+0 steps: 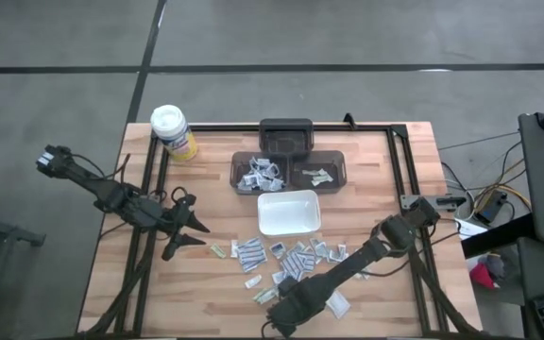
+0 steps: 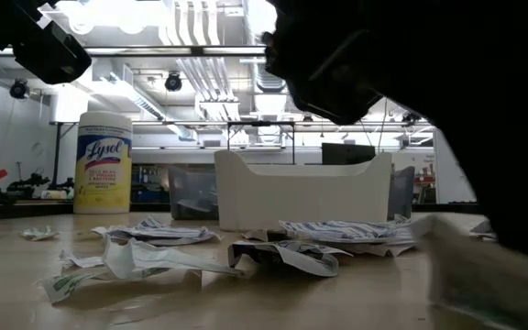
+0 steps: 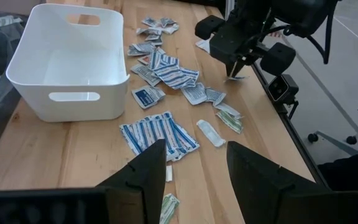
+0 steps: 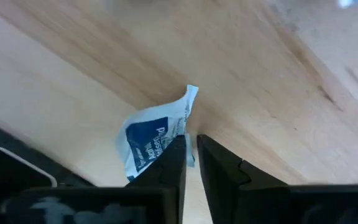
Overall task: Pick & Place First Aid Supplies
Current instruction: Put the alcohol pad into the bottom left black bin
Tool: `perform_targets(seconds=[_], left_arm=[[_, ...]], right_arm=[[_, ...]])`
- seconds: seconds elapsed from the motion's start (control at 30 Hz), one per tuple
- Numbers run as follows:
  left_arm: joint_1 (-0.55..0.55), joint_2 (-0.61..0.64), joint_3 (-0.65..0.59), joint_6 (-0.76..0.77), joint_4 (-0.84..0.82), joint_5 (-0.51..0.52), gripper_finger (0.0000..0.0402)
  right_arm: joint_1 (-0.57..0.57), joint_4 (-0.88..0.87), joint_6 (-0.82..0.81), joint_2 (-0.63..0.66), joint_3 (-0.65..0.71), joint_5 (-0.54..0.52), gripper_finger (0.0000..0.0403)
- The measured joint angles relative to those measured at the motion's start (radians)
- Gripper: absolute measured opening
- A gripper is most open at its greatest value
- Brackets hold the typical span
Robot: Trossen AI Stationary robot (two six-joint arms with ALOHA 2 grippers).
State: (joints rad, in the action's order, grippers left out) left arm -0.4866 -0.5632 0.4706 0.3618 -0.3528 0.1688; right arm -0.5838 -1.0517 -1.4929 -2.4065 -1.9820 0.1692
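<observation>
Dark fingers of the right gripper (image 4: 190, 163) fill the right wrist view, pinching the edge of a white packet with blue print (image 4: 151, 142) against the wooden table (image 4: 260, 93). From above, that gripper (image 1: 296, 304) sits at the table's near edge, below scattered first aid packets (image 1: 291, 260); the left gripper (image 1: 195, 233) hovers left of them, fingers apart. A white tray (image 1: 289, 212) lies mid-table, a yellow canister (image 1: 173, 131) at the far left corner. At table height, crumpled packets (image 2: 273, 252) lie before the tray (image 2: 301, 192).
</observation>
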Motion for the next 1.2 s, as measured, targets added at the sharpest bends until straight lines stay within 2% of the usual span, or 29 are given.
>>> perform_targets(seconds=[0.17, 0.47, 0.7, 0.9, 1.1, 1.2], left_arm=[[0.0, 0.0, 0.0, -0.002, 0.0, 0.0, 0.0163], [0.0, 0.0, 0.0, -0.002, 0.0, 0.0, 0.0163], [0.0, 0.0, 0.0, 0.006, 0.006, 0.0, 0.0163], [0.0, 0.0, 0.0, 0.007, 0.054, 0.0, 0.0163], [0.0, 0.0, 0.0, 0.007, 0.053, 0.0, 0.0163], [0.0, 0.0, 0.0, 0.008, 0.053, 0.0, 0.0163]], right_arm=[[0.0, -0.061, 0.002, -0.002, 0.001, 0.007, 0.0011], [-0.001, -0.142, 0.008, -0.005, -0.023, 0.015, 0.0008], [-0.005, -0.272, 0.03, -0.004, -0.112, -0.074, 0.0008], [-0.005, -0.296, 0.059, 0.006, -0.171, -0.191, 0.0008], [-0.014, -0.296, 0.128, 0.009, -0.172, -0.186, 0.0008], [-0.024, -0.291, 0.162, 0.009, -0.167, -0.123, 0.0009]])
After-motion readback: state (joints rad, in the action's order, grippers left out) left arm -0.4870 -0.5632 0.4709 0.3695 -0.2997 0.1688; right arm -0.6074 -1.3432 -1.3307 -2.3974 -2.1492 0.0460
